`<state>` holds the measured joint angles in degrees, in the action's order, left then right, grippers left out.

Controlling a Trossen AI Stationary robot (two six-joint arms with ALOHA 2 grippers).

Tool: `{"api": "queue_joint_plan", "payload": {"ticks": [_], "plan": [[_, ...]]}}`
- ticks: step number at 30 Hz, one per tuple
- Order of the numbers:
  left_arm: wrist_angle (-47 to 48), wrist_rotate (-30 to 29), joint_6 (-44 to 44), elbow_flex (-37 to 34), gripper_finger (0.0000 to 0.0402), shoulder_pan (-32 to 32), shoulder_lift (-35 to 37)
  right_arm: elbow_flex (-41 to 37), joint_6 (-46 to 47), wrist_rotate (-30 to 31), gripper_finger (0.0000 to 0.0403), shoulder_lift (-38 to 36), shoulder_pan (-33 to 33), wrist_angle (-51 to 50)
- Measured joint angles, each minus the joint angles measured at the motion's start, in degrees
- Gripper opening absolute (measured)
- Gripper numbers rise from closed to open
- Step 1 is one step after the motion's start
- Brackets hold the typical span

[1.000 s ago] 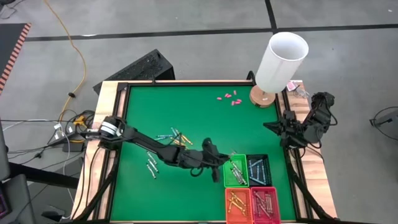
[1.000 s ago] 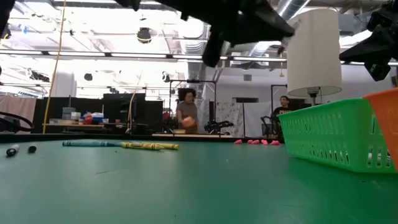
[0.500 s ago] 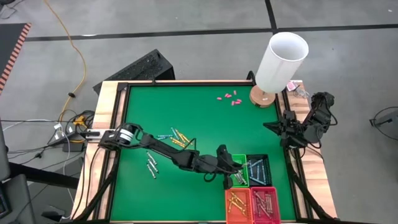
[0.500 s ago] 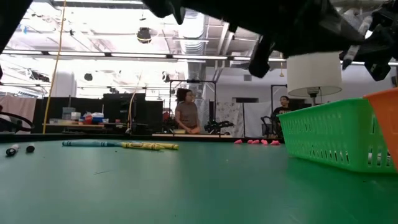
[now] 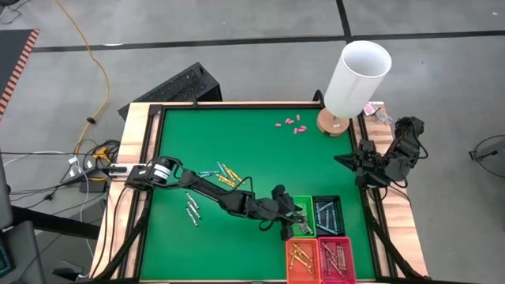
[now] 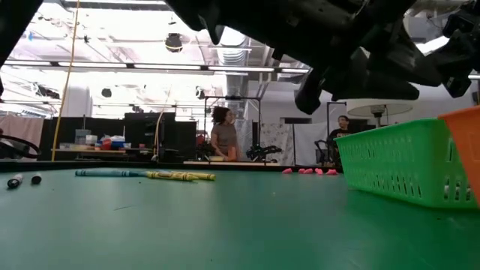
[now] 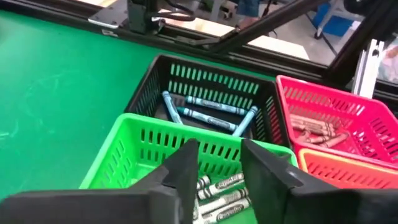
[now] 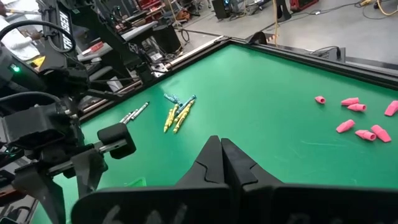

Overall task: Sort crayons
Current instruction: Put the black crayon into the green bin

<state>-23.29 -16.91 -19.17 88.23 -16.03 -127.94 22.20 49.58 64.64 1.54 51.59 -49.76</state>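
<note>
High view: left claw (image 5: 297,218) over green basket (image 5: 293,229), lamp (image 5: 357,77) well apart

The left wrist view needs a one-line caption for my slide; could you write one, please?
Left gripper open above the green basket of grey-white crayons, beside the black basket of blue crayons.

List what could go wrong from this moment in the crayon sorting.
1. The left gripper hangs open over the green basket of grey-white crayons. If it drops lower, its fingers could hit the basket wall or shove the basket.
2. The black basket with light blue crayons touches the green one, so a nudge might shift both.
3. Loose crayons lie under the left arm's path; a low sweep back could scatter them.
</note>
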Motion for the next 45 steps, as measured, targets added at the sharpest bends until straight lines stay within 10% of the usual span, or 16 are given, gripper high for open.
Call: {"api": "queue_joint_plan", "payload": {"ticks": [11,22,30,45], "plan": [[2.6,0.6,-3.8,0.0,0.0159,0.0,2.5,0.0,0.0,0.0,0.0,0.0,0.0,0.0],[39.7,-1.0,-4.0,0.0,0.0153,-4.3,14.2,0.0,0.0,0.0,0.0,0.0,0.0,0.0],[68.9,-7.0,-19.9,0.0,0.0153,-10.7,17.6,0.0,0.0,0.0,0.0,0.0,0.0,0.0],[90.4,-3.7,-32.2,-2.6,0.0152,-18.6,20.6,0.0,0.0,-0.1,0.0,0.0,0.0,0.0]]}}
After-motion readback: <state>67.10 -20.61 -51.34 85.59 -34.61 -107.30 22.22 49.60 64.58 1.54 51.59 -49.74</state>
